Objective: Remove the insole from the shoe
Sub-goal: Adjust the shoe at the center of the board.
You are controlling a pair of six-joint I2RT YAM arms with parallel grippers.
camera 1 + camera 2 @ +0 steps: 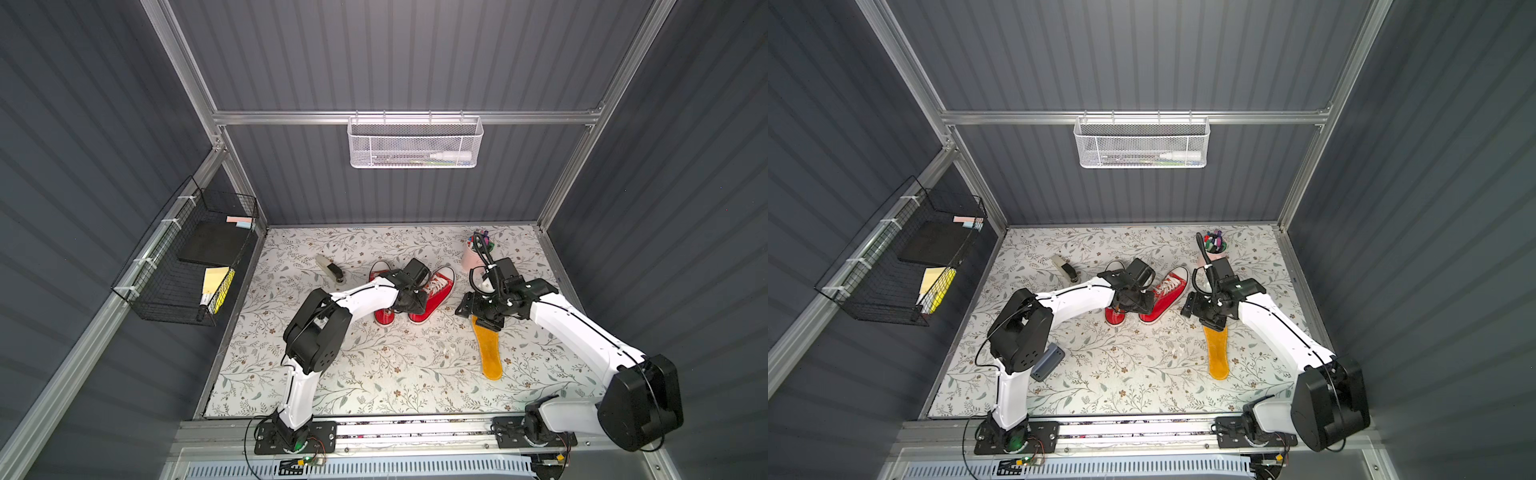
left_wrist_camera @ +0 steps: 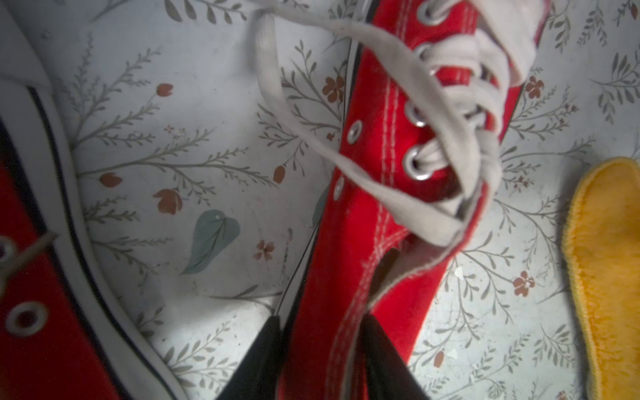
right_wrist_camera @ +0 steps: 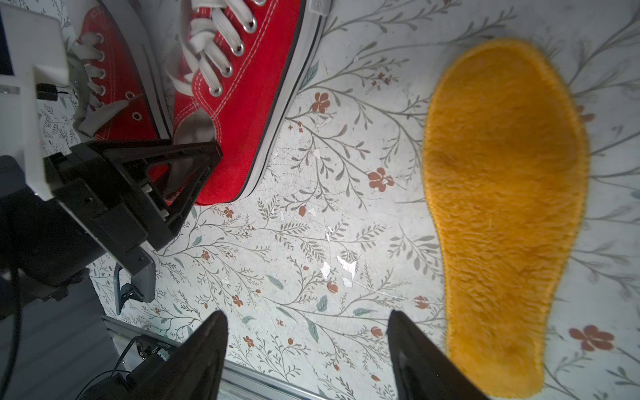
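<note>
Two red canvas shoes stand side by side mid-table. My left gripper [image 2: 322, 322] is shut on the red side wall at the heel opening of the right-hand shoe [image 2: 381, 156] [image 1: 434, 295], one finger inside and one outside. No insole shows inside that opening. A fuzzy orange insole [image 1: 490, 353] [image 3: 502, 190] lies flat on the floral table, right of the shoes. My right gripper [image 3: 308, 315] hovers open over bare table beside the insole's far end, holding nothing. The other shoe [image 1: 384, 316] is partly hidden under my left arm.
A pink cup of markers [image 1: 476, 253] stands at the back right, close behind my right wrist. A stapler [image 1: 330, 268] lies back left. A grey block [image 1: 1048, 361] sits by my left arm's elbow. A black wire basket [image 1: 187, 257] and a white mesh basket [image 1: 415, 143] hang on the walls.
</note>
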